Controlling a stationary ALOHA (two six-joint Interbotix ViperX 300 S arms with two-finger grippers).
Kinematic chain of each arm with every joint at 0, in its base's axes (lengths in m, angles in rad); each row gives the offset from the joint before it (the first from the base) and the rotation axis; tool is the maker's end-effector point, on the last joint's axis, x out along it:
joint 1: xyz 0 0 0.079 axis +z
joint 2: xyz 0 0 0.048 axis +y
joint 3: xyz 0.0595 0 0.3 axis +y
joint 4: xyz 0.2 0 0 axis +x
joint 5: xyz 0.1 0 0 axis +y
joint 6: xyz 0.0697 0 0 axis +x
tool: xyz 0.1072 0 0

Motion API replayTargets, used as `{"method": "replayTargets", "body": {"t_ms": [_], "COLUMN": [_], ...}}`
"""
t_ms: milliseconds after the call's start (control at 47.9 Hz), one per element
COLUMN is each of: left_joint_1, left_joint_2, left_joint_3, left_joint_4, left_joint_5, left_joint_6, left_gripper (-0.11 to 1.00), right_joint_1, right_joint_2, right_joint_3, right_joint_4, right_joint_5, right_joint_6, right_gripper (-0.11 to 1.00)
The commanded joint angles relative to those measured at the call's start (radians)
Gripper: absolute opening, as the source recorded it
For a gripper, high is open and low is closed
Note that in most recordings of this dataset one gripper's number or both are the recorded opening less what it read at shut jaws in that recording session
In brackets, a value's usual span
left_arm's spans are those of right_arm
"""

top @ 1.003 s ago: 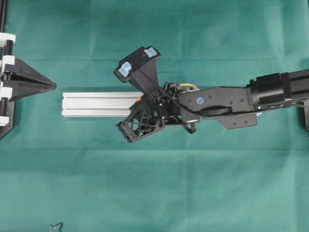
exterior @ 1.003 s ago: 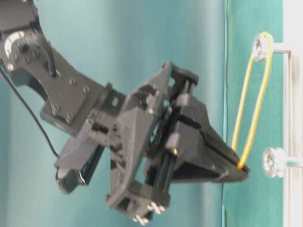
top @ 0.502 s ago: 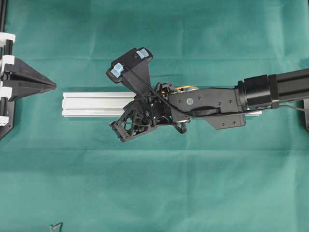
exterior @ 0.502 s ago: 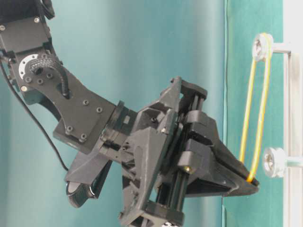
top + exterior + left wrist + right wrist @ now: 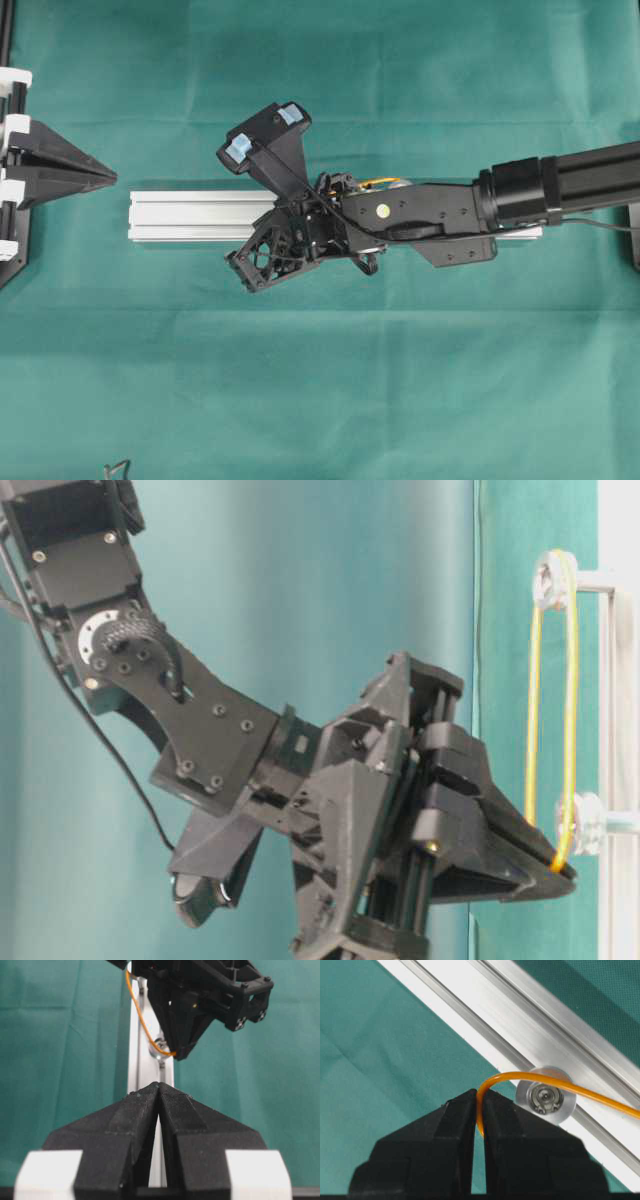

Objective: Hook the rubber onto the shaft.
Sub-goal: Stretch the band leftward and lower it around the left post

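The rubber [image 5: 535,1076] is a thin orange band, and my right gripper [image 5: 480,1092] is shut on its end. It bends out of the fingertips and runs just past the round silver shaft [image 5: 546,1096] on the silver rail [image 5: 520,1020]. From table level the rubber [image 5: 533,710] hangs looped over the upper shaft [image 5: 548,580] and is stretched taut to the right gripper [image 5: 560,868], level with the lower shaft [image 5: 585,823]. My left gripper [image 5: 159,1085] is shut and empty at the rail's [image 5: 190,215] left end, facing the rubber [image 5: 141,1017].
The right arm [image 5: 560,185] lies over the rail's right half. The left gripper [image 5: 105,177] rests by a black frame [image 5: 8,60] at the left edge. A small dark wire piece [image 5: 118,468] lies at the bottom left on the green cloth.
The right gripper has moved left along the rail, drawing the rubber longer and straighter until its held end is beside the lower shaft. The left gripper has not moved.
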Motion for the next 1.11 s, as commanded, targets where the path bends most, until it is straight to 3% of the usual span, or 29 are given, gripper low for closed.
{"method": "replayTargets", "body": {"t_ms": [0,1087], "left_joint_1": [0.002,0.002], "left_joint_2": [0.008,0.009], "left_joint_3": [-0.034,-0.032], "left_joint_4": [0.002,0.003], "left_joint_5": [-0.008,-0.002], "left_joint_6": [-0.002,0.000], "left_gripper": [0.02,0.02], "right_joint_1": [-0.003,-0.009], "right_joint_2": [-0.017,0.017], "right_joint_3": [-0.032,-0.011], "right_joint_4": [-0.003,-0.003], "right_joint_5": [-0.021,-0.028], "right_joint_6": [0.000,0.002], "right_gripper": [0.07,0.07]}}
